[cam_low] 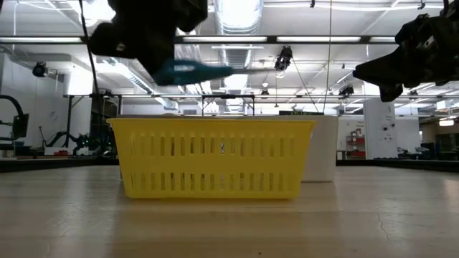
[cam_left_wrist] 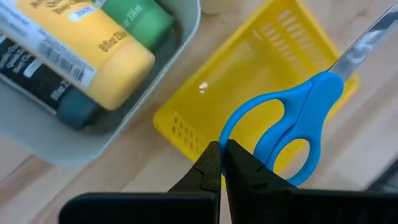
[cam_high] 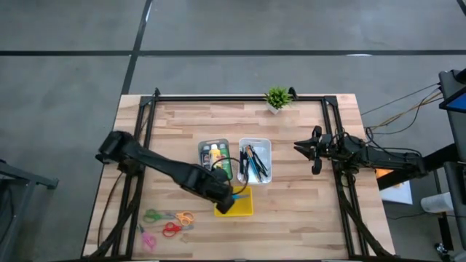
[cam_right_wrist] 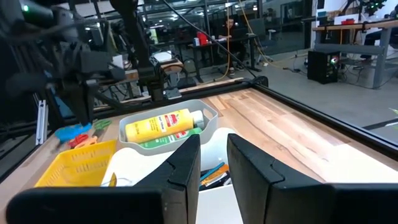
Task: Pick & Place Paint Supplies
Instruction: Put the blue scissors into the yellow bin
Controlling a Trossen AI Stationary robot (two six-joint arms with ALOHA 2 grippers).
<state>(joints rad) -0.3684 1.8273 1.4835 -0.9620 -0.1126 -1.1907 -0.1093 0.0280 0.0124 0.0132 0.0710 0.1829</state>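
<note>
Down in the lower left of the overhead shot, a scatter of scissors [cam_high: 167, 222] lies on the wooden table [cam_high: 306, 211], green, orange, red and pink handles, too small to count for sure. Moving right, the left gripper [cam_high: 231, 198] hangs over the yellow basket [cam_high: 244, 207], its arm covering much of that basket from above. Its fingers are pressed together on a handle loop of the blue scissors [cam_left_wrist: 292, 134], blades running off the upper right corner of the wrist shot, tips cut off. In the table-level view those scissors [cam_low: 190, 71] sit in the air above the basket [cam_low: 215, 166], with the gripper dark and blurred at the top edge. Just above the basket in the overhead shot, the grey tray [cam_high: 214, 154] holds the paint bottles: yellow bottle [cam_left_wrist: 87, 53], green bottle [cam_left_wrist: 137, 18], and a dark bottle [cam_left_wrist: 43, 87] partly hidden under the yellow one. Beside it, the white tray [cam_high: 255, 160] holds brushes and pencils [cam_high: 255, 164], tangled and hard to separate. A potted plant [cam_high: 277, 97] stands at the top edge of the table. Far right, the right gripper [cam_high: 316, 149] waits over bare wood, fingers [cam_right_wrist: 183, 171] parted and holding nothing.
</note>
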